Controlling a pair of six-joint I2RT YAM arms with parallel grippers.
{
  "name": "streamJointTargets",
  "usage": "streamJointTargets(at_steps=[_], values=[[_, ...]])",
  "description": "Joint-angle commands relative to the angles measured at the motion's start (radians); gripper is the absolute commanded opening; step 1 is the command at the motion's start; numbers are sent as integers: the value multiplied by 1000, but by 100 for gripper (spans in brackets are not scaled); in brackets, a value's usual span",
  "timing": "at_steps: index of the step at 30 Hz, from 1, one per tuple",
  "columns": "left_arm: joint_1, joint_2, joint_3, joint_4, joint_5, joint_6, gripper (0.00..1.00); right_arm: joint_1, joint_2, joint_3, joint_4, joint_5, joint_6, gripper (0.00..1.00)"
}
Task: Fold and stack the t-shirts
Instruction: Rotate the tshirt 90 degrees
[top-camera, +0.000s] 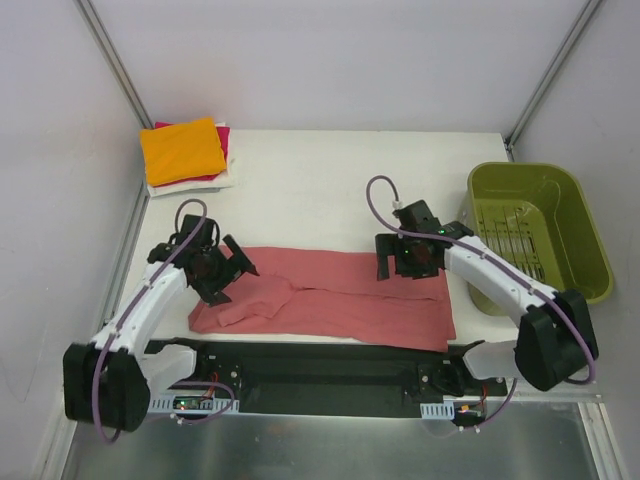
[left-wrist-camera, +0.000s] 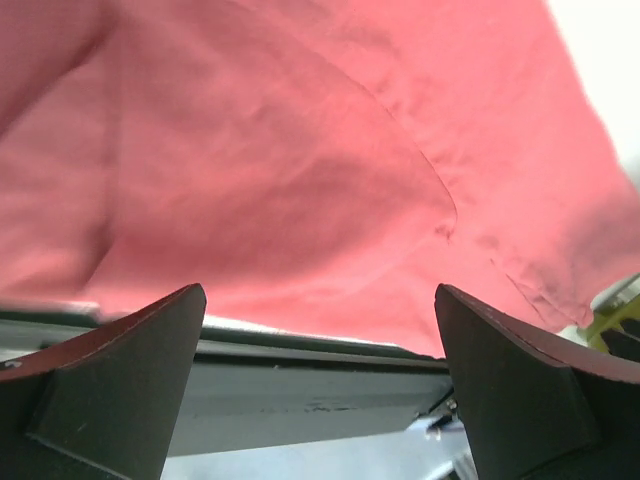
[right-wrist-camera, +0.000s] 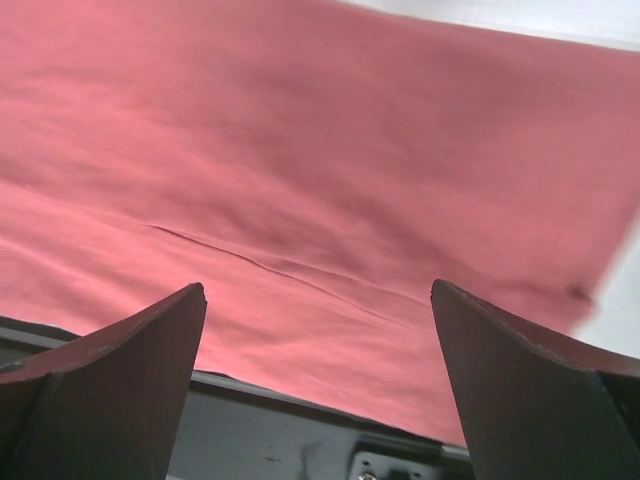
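Salmon-red t-shirt (top-camera: 340, 300): we are seeing it lying flat as 1 long band on the table (top-camera: 320, 190).
Left gripper (top-camera: 228, 272): we are seeing it hovering over the shirt's left end, its 2 fingers (left-wrist-camera: 120, 370) spread wide and holding nothing.
Right gripper (top-camera: 400, 268): we are seeing it hanging over the shirt's right part, jaws wide apart and gripping nothing.
Folded stack: the orange t-shirt (top-camera: 182, 150) is lying on the magenta t-shirt (top-camera: 223, 135) and the white t-shirt (top-camera: 230, 180), well behind the shirt's left end.
Green basket (top-camera: 540, 225): it is sitting just right of the shirt.
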Motion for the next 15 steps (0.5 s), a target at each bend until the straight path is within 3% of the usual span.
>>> streamJointTargets(at_steps=[1,9,15], values=[[-6,208,-85,322,188,9,99,35,115,38,97,-138,25,100],[-16,607,95,431,211,26,99,34,169,-29,107,-151,37,100],[-68,946,473,430,259,21,99,35,149,-130,101,-195,20,100]])
